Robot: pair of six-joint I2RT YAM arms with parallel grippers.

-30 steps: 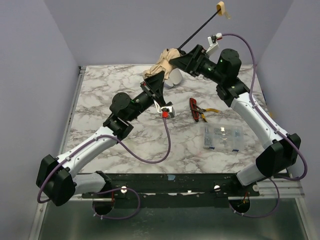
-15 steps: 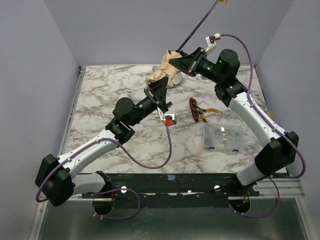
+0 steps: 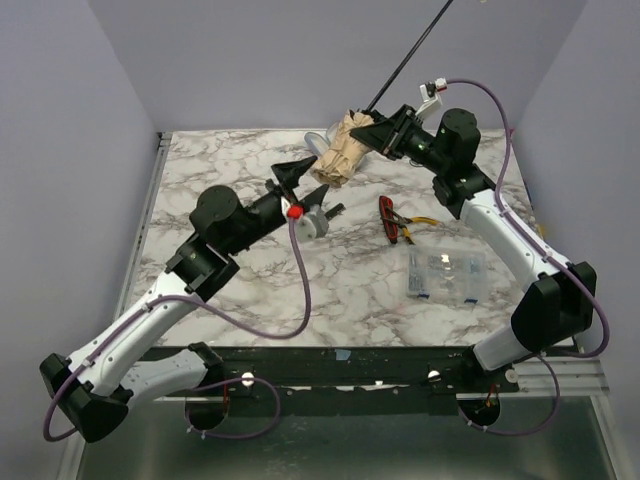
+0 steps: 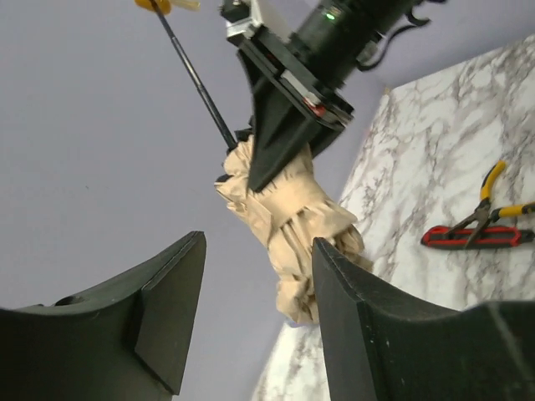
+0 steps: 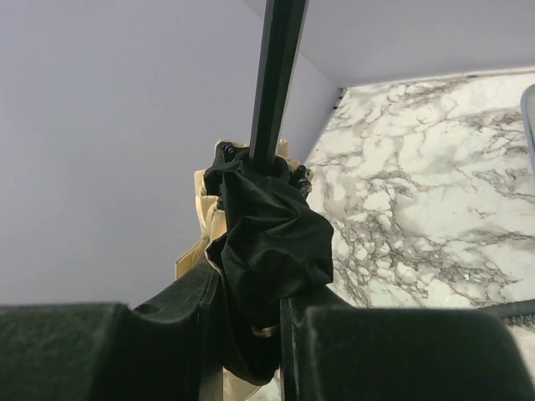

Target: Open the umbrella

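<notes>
The folded umbrella [image 3: 343,155] is held over the table's [image 3: 220,185] far side, pinched tight in the right gripper [image 3: 368,128]. The left gripper [image 3: 313,190] is spread, holding nothing. Next, the cloth [image 4: 288,225] should be slid up the shaft [image 3: 405,62].

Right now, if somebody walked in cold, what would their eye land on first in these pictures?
The crumpled tan umbrella, bunched up over the far part of the marble table, clamped in the right claw with its thin black shaft slanting up out of the top view. Next, the left claw, open and just short of the bundle. A red-handled tool and a clear plastic box lie on the table's right side.
</notes>
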